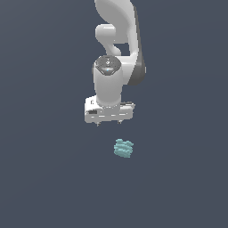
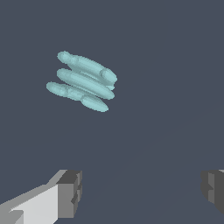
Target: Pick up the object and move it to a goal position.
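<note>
The object [image 1: 123,148] is a small pale teal ridged blob lying on the dark grey surface, below and slightly toward the exterior view's right of my gripper. It also shows in the wrist view [image 2: 83,82] as several stacked elongated ridges. My gripper [image 1: 109,123] hangs from the white arm, pointing down, clear of the object and not touching it. In the wrist view the gripper [image 2: 142,190] has its two grey fingertips [image 2: 70,192] wide apart with nothing between them, so it is open and empty.
The white arm [image 1: 116,40] rises behind the gripper to the top of the exterior view. A plain dark grey surface [image 1: 44,178] fills the surroundings.
</note>
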`<act>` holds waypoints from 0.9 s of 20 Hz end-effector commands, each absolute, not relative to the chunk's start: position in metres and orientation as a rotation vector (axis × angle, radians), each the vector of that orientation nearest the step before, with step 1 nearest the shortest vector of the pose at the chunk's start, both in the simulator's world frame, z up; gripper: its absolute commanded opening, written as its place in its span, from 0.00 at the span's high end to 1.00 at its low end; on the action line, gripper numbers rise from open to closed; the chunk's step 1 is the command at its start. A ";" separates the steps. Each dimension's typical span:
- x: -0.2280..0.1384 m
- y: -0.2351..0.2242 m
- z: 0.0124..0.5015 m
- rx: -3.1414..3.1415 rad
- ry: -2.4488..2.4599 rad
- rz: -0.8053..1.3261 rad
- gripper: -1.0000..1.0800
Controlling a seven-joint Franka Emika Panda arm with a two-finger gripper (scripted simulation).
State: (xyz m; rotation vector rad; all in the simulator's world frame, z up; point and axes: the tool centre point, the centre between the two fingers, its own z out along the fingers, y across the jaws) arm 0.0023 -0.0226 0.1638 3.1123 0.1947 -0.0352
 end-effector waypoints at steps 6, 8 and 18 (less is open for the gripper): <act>0.015 -0.012 0.157 3.081 0.475 -0.038 0.04; 0.020 -0.009 0.155 3.065 0.570 -0.038 0.04; 0.041 0.009 0.144 2.945 1.036 -0.037 0.04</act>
